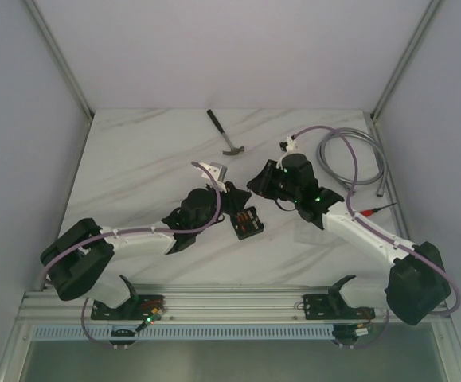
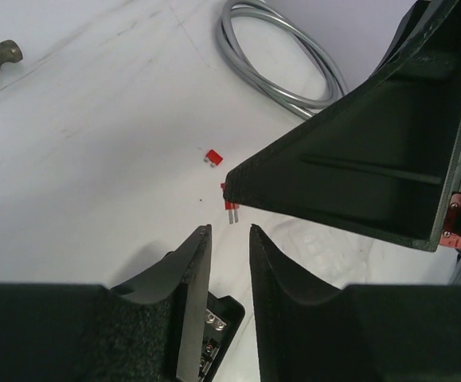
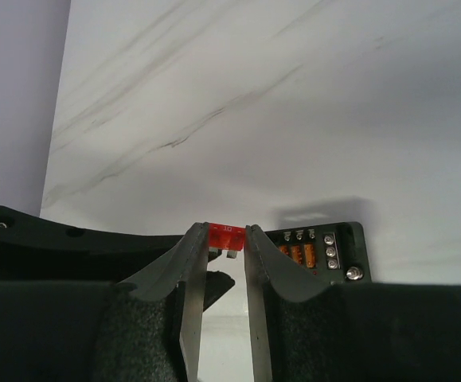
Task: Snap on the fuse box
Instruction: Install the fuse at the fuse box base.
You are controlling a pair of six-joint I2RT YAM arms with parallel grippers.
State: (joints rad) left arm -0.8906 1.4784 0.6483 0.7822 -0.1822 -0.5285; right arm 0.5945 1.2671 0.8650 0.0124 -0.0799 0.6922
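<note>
The black fuse box point(image 1: 248, 223) lies open on the marble table, with orange fuses in its slots. It also shows in the right wrist view point(image 3: 330, 248), and one corner shows in the left wrist view point(image 2: 218, 330). My right gripper point(image 1: 257, 181) is above and behind the box, shut point(image 3: 226, 232) on a small red fuse point(image 3: 225, 229) marked 10. My left gripper point(image 1: 232, 194) hovers at the box's far left corner. Its jaws point(image 2: 230, 231) stand a narrow gap apart with nothing between them. One loose red fuse lies on the table beyond.
A hammer point(image 1: 227, 135) lies at the back centre. A coiled grey cable point(image 1: 356, 159) and a red-handled tool point(image 1: 373, 209) lie at the right. A faint clear plastic cover point(image 2: 326, 248) lies beside the box. The right gripper's black body point(image 2: 365, 151) hangs close over the left gripper.
</note>
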